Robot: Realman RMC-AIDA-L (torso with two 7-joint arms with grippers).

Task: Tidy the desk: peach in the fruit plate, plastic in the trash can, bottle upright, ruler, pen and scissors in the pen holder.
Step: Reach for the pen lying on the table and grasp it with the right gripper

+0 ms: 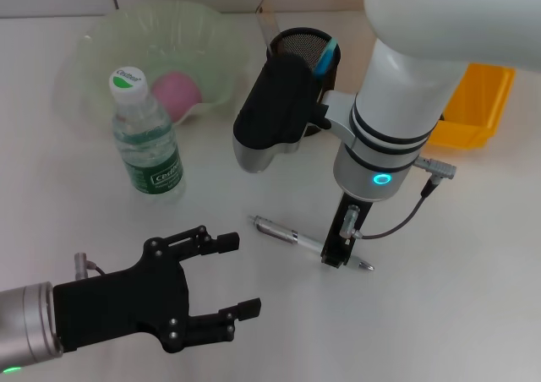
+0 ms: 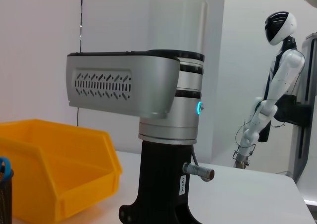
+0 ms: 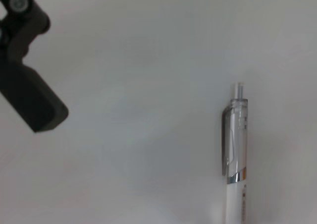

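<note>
White desk point(image 1: 473, 297) — pen point(image 1: 292, 236) flat, tip toward robot's right, under right pincer point(image 1: 338, 255) opening; left pincer point(image 1: 228, 279) spread.

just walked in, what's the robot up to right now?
Desk tidy, mid-run. The right gripper is down over the pen lying on the white table, near its tip end; the pen is not lifted. The left gripper hovers open nearby, holding nothing. The peach already sits in the fruit plate, the bottle stands upright, and the pen holder has items in it.
</note>
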